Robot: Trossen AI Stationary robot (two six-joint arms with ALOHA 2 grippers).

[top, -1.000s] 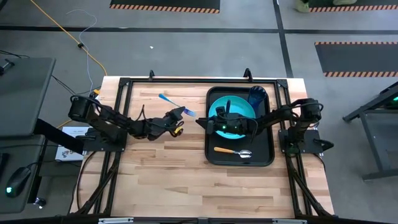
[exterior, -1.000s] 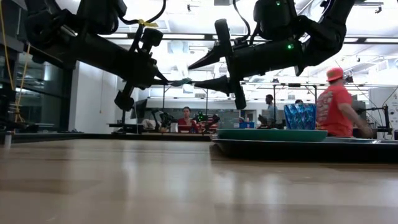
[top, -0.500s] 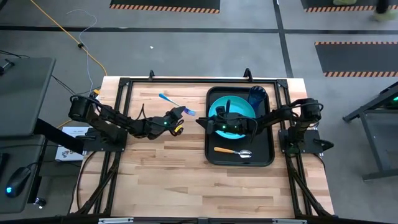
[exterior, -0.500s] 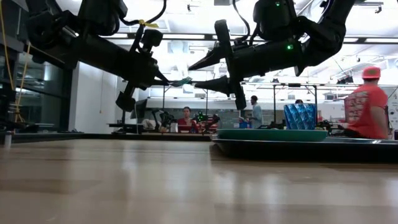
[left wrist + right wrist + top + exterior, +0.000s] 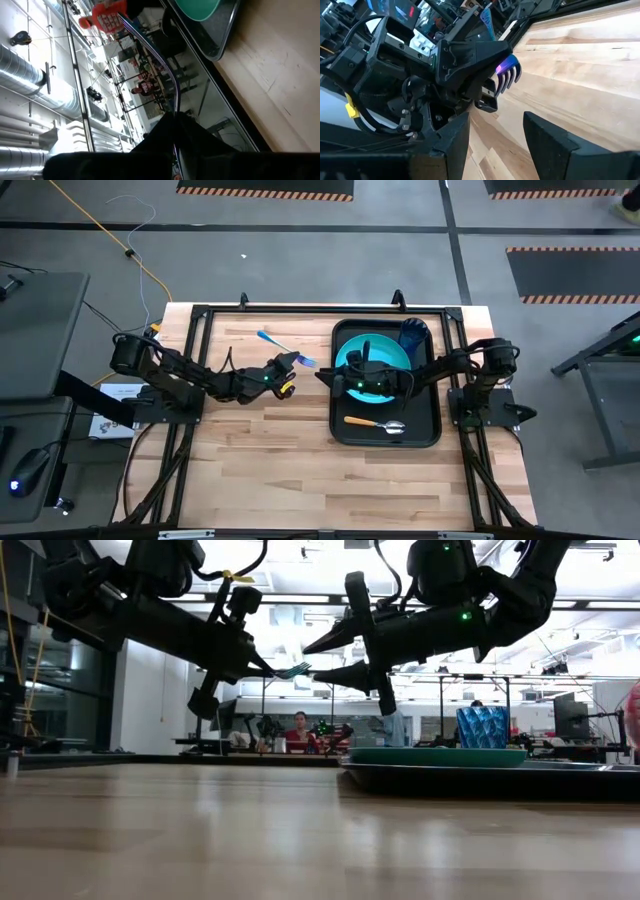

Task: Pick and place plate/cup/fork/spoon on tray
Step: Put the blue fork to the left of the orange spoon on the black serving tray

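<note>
My left gripper [image 5: 291, 363] is shut on the fork [image 5: 303, 359] high above the bare table, just left of the tray [image 5: 431, 436]. The fork's bluish handle [image 5: 266, 338] sticks out toward the far left. My right gripper [image 5: 325, 375] is open and empty over the tray's left rim. Its fingers point left, toward the fork's tines [image 5: 510, 75]. On the tray, the turquoise plate [image 5: 378, 352] lies in the far part. The dark-blue cup [image 5: 415, 333] stands in the far right corner. The orange-handled spoon [image 5: 375, 423] lies in the near part. My left gripper pinches the fork between its two fingers just behind the tines [image 5: 500, 68]. It comes roughly level from the table's left. The tines stick out past the fingertips toward my right gripper, and the handle [image 5: 487, 22] runs back the other way. The fork is lifted clear of the table.
Bare wood lies left of and in front of the tray. The two grippers face each other a short way apart at about the same height [image 5: 320, 665]. People show in the room beyond the table [image 5: 298, 730].
Both arms have kept still, and the fork stays aloft between them. A person in a red shirt behind the table has walked off to the right of the low view.
</note>
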